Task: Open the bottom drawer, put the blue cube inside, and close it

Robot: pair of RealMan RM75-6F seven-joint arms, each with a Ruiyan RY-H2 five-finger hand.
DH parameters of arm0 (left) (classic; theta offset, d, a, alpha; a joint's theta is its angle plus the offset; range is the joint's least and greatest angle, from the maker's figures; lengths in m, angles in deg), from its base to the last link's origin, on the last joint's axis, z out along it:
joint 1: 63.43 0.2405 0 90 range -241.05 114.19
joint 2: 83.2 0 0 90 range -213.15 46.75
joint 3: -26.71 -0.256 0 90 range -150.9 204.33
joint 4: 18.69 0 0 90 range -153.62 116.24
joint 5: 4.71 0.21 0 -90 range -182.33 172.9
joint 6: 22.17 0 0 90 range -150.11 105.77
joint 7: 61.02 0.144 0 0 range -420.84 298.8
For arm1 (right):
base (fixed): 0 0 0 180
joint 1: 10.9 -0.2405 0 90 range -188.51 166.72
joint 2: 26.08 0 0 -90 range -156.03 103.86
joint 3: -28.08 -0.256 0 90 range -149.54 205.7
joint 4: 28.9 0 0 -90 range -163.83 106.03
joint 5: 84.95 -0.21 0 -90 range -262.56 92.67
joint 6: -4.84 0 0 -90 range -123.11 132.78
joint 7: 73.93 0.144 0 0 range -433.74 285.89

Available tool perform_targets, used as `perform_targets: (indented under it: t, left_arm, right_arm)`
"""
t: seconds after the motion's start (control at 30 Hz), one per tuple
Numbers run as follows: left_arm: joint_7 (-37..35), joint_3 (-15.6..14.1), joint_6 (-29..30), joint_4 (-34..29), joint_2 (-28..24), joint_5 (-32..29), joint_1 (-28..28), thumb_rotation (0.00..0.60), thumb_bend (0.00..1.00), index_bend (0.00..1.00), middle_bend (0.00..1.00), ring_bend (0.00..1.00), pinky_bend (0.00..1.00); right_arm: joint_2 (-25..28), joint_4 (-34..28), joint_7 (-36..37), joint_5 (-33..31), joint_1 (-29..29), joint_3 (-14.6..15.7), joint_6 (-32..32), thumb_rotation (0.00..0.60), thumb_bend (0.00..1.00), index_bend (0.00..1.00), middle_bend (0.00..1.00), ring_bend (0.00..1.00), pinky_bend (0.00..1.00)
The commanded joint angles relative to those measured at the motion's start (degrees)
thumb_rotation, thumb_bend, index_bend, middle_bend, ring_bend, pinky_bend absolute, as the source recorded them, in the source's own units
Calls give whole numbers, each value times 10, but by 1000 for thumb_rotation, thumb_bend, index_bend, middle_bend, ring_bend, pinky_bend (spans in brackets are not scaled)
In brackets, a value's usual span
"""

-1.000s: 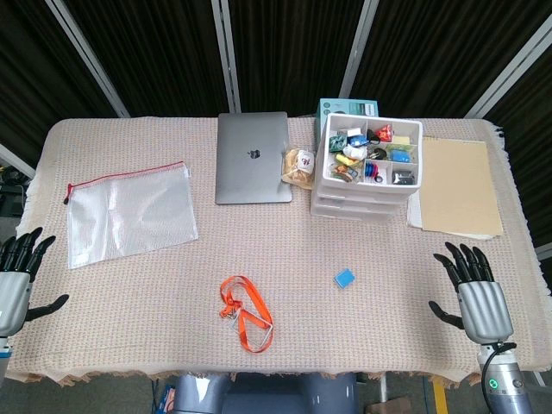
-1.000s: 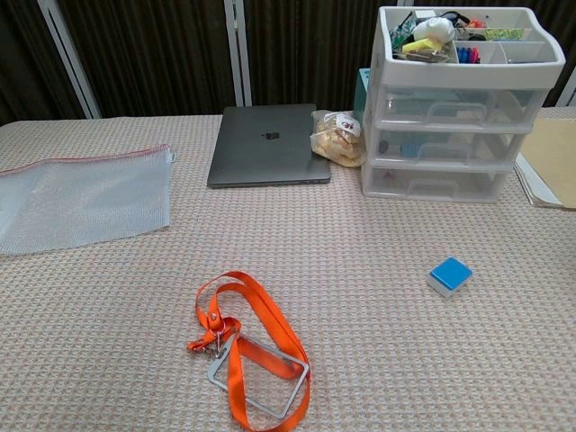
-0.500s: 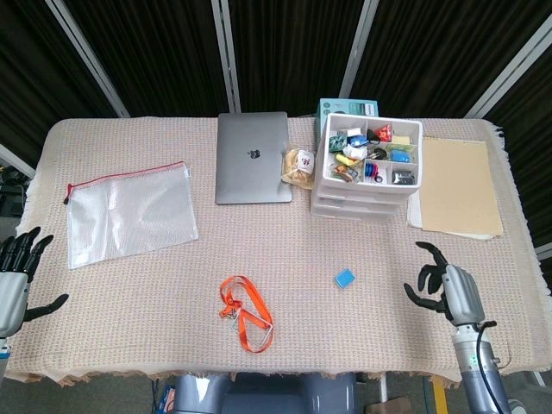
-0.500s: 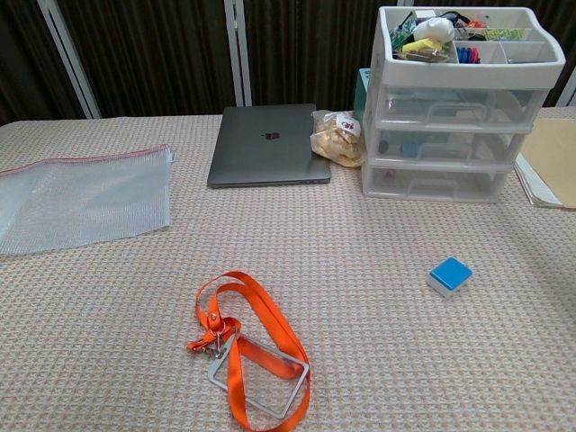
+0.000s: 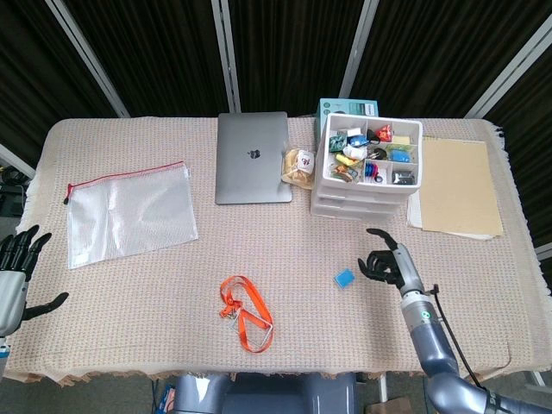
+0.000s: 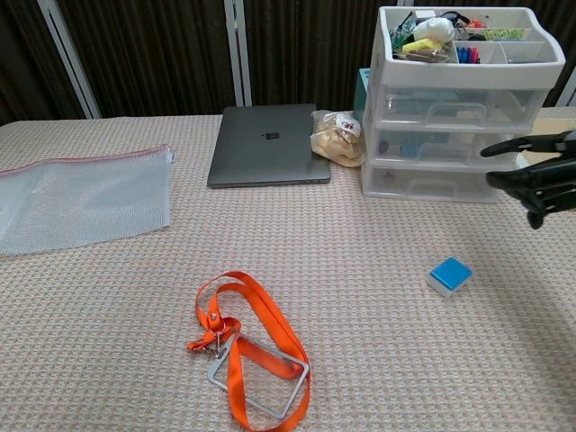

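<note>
The blue cube (image 5: 344,278) (image 6: 449,275) lies on the woven tablecloth, in front of the white drawer unit (image 5: 366,188) (image 6: 450,135). That unit has three clear drawers, all closed, and its bottom drawer (image 6: 432,182) sits at table level. My right hand (image 5: 388,262) (image 6: 538,176) hovers just right of the cube and in front of the unit, fingers half curled, holding nothing. My left hand (image 5: 15,274) rests open off the table's left edge, seen only in the head view.
A closed laptop (image 5: 252,158), a snack bag (image 5: 300,167) and a teal box (image 5: 347,108) stand near the drawer unit. A clear zip pouch (image 5: 129,212) lies at left, an orange lanyard (image 5: 245,311) at front centre, a tan folder (image 5: 458,185) at right.
My right hand has moved from the table's right front corner leftward and forward, arriving beside the cube and entering the chest view. The left hand has barely moved.
</note>
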Motion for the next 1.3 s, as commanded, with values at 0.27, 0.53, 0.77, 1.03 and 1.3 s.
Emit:
perform_targets:
  t: [0.27, 0.53, 0.77, 1.03, 1.3]
  left_arm:
    - [-6, 0, -5, -2, -1, -2, -2, 600, 172, 82, 0, 0, 0]
    - [5, 4, 5, 12, 6, 5, -3, 600, 173, 82, 0, 0, 0]
    - [2, 4, 6, 15, 7, 6, -4, 600, 173, 82, 0, 0, 0]
    - [1, 5, 2, 14, 6, 3, -5, 600, 174, 82, 0, 0, 0]
    - [2, 5, 0, 14, 6, 3, -7, 600, 173, 82, 0, 0, 0]
  right_arm:
    - [-84, 79, 25, -168, -77, -55, 42, 600, 307, 193, 736, 737, 652]
    - [-115, 145, 21, -260, -124, -75, 73, 600, 307, 194, 736, 736, 652]
    - [-138, 200, 20, -303, -149, -80, 100, 600, 308, 196, 736, 736, 651]
    - [-160, 259, 19, -332, -169, -89, 112, 600, 308, 196, 736, 735, 652]
    - [-174, 302, 27, -358, -177, -105, 125, 600, 306, 198, 736, 736, 651]
